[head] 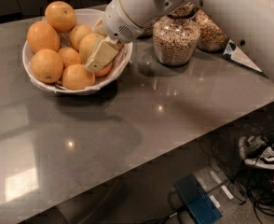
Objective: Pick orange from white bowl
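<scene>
The white bowl (43,84) stands at the back left of the grey table, holding several oranges. My gripper (96,50) reaches into the bowl's right side from the upper right. It is shut on the orange (89,43), a large, paler yellow-orange one on that side. One cream finger (101,55) lies across the orange's front; the other is hidden behind it. The orange sits slightly above the smaller oranges next to it.
Two cereal-filled glass jars (175,41) (210,29) stand right of the bowl, close under my white arm (211,3). The table's front edge runs diagonally at lower right. Beyond it, cables, a blue box (197,202) and shoes (260,153) lie on the floor.
</scene>
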`<state>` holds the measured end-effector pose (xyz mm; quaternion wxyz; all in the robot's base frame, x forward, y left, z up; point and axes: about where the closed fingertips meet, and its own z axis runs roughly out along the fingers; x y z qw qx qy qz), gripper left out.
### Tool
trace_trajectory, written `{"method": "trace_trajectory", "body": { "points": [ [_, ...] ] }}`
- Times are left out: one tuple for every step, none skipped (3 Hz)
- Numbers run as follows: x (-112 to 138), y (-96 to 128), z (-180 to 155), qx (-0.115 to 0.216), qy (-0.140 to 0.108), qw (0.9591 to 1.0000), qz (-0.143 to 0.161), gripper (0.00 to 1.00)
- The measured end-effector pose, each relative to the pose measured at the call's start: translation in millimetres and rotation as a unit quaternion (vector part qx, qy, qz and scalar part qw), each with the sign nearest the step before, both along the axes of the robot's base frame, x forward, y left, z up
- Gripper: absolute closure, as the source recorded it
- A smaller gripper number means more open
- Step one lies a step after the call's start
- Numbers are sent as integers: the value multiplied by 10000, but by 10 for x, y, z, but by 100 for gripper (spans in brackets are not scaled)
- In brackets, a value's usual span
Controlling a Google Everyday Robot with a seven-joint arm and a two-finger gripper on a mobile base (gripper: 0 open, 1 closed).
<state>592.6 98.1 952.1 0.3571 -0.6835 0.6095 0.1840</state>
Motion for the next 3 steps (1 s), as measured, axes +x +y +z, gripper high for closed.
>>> {"method": "trace_trajectory", "body": {
  "points": [
    [-18, 34, 308, 33, -265, 9995, 163, 100],
    [-18, 66, 525, 61, -488, 9985, 247, 100],
    [-18, 66, 525, 61, -488, 9985, 247, 100]
  ]
}}
